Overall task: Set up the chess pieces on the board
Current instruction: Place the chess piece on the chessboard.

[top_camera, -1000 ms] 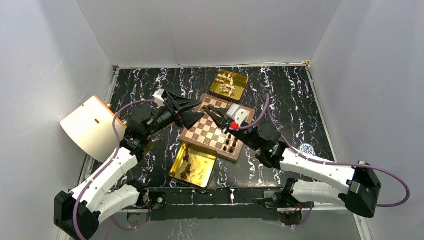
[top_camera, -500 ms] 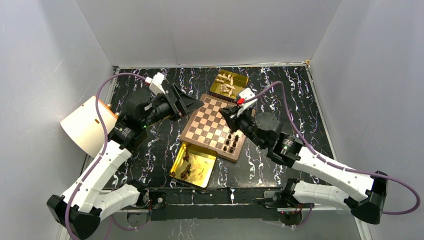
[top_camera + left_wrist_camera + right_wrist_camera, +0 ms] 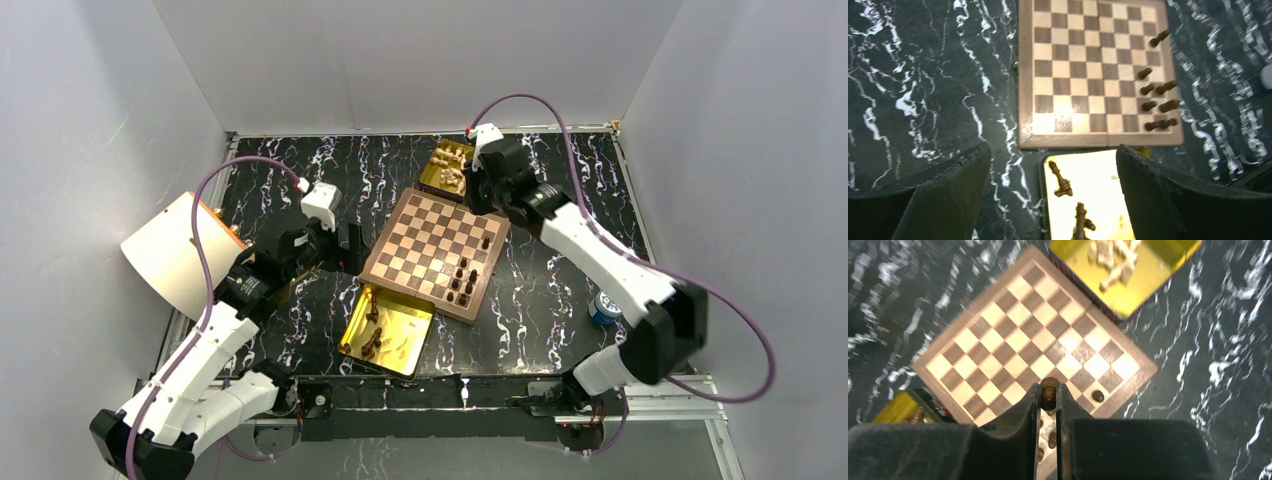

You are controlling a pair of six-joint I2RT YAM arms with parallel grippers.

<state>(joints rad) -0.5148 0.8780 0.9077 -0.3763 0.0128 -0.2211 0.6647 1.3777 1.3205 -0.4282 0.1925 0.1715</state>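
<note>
The board (image 3: 432, 250) lies mid-table with several dark chess pieces (image 3: 463, 282) standing along its near right side and one more (image 3: 486, 242) apart. My right gripper (image 3: 480, 196) hangs over the board's far corner. In the right wrist view it (image 3: 1049, 390) is shut on a dark chess piece (image 3: 1049, 386) above the board (image 3: 1018, 340). My left gripper (image 3: 352, 250) is beside the board's left edge. In the left wrist view it (image 3: 1052, 150) is open and empty, over the board's rim (image 3: 1073, 141) and a gold tray (image 3: 1108, 190) holding dark pieces (image 3: 1063, 181).
The gold tray (image 3: 400, 345) of dark pieces lies at the board's near edge. A second gold tray (image 3: 480, 160) with cream pieces (image 3: 452, 176) lies at the far corner. A blue and white can (image 3: 603, 308) stands at the right. A pale curved shade (image 3: 165, 255) is at the left.
My left gripper opened wide and drew back off the board to its left side. My right arm swung from over the board's middle to its far corner, still shut on its piece.
</note>
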